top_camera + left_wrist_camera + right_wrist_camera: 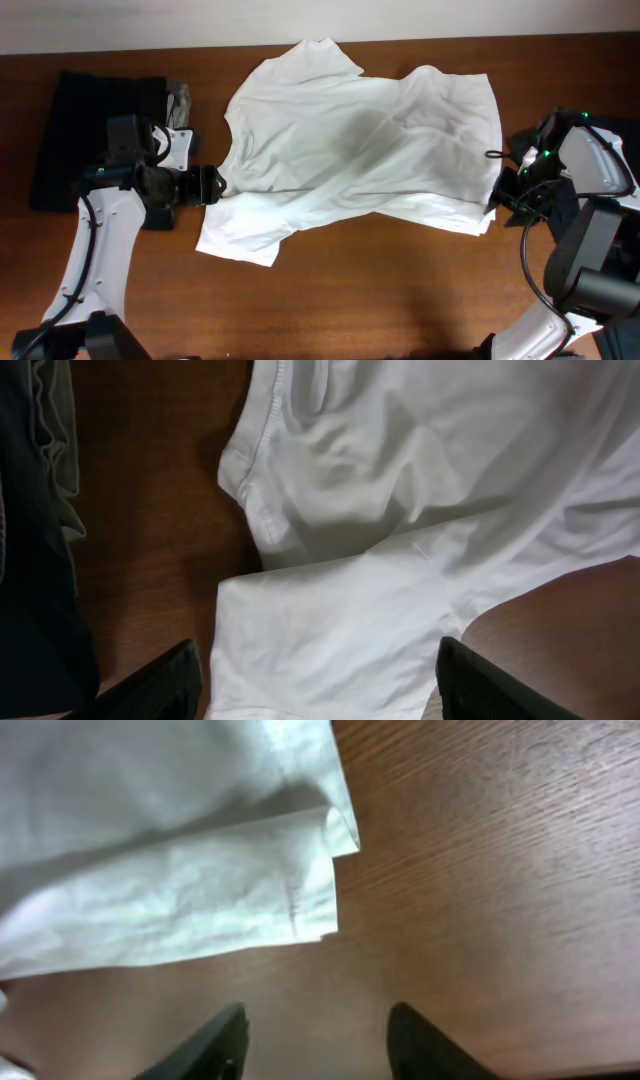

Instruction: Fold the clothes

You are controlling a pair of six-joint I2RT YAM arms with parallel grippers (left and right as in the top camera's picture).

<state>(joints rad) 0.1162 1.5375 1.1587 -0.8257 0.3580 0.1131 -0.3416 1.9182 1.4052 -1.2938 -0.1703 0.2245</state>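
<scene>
Brown tabletop [400,290] bare below shirt [350,140] hem

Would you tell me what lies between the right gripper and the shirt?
Only bare table separates the right gripper from the shirt, per the right wrist view.

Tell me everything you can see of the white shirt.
The white shirt is thin, soft-looking fabric with stitched hems, lying flat but wrinkled and partly folded over itself on the wooden table. The open left gripper straddles its left edge; the open right gripper sits just off its right corner. The dark clothes lie apart.
</scene>
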